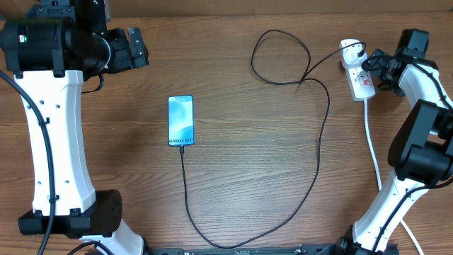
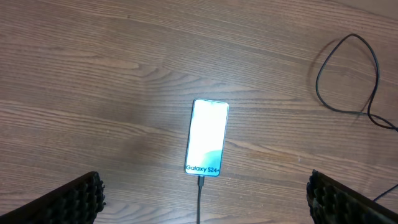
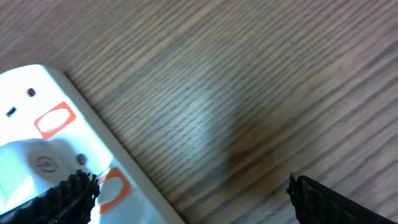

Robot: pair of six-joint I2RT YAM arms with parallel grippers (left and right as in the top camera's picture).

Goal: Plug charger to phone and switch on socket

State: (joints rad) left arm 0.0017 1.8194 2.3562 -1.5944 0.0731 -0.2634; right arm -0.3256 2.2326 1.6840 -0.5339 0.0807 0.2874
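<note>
The phone (image 1: 180, 120) lies flat left of the table's middle, screen lit, and it also shows in the left wrist view (image 2: 208, 137). The black charger cable (image 1: 311, 177) is plugged into the phone's near end, runs toward me, curves right and loops back to a white plug (image 1: 350, 48) in the socket (image 1: 361, 81) at the far right. My left gripper (image 2: 202, 202) is open and empty, raised at the far left (image 1: 134, 46). My right gripper (image 3: 193, 193) is open, one finger over the socket (image 3: 37, 149) by its orange-red switches.
The thick white cord (image 1: 371, 142) runs from the socket toward the right arm's base. The cable makes a loop (image 1: 279, 57) at the back middle. The table is bare wood.
</note>
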